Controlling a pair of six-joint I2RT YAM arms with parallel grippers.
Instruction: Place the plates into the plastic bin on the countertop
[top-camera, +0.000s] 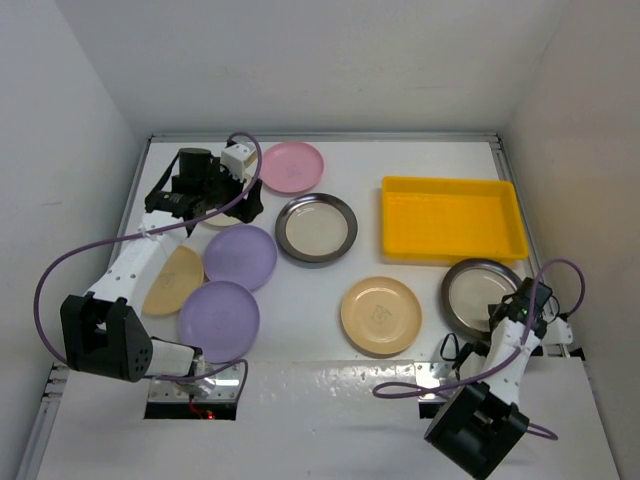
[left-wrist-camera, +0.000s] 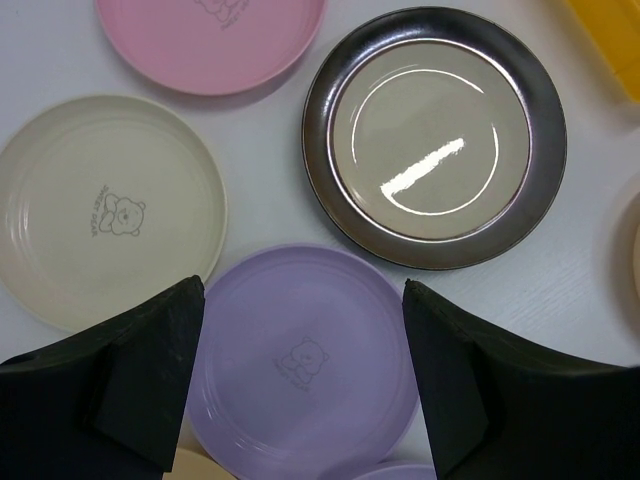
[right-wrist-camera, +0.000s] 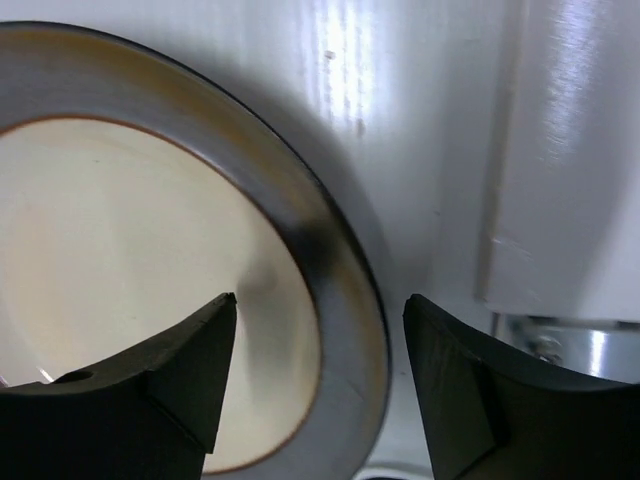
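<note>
Plates all lie on the countertop (top-camera: 360, 165), outside the bin (top-camera: 450, 218); the right gripper (right-wrist-camera: 310, 380) has its jaws well apart, astride the dark rim of a steel plate (right-wrist-camera: 120, 270) just nearer the arms than the bin's right corner; whether the fingers touch it I cannot tell; a white rail (right-wrist-camera: 570, 160) runs close beside that rim. The left gripper (left-wrist-camera: 300, 380), far left of the bin, hangs wide over a lilac plate (left-wrist-camera: 300, 350), holding nothing; around it are a cream plate (left-wrist-camera: 110, 225), a pink plate (left-wrist-camera: 210, 40) and a second steel plate (left-wrist-camera: 435, 135), this last just left of the bin; a second lilac plate (top-camera: 219, 320) and a tan plate (top-camera: 172, 281) lie nearer the arms, the tan one partly under the left arm; a second tan plate (top-camera: 381, 316) sits near-left of the bin. Cream and lilac plates carry a bear print; its lettering is too small to read.
</note>
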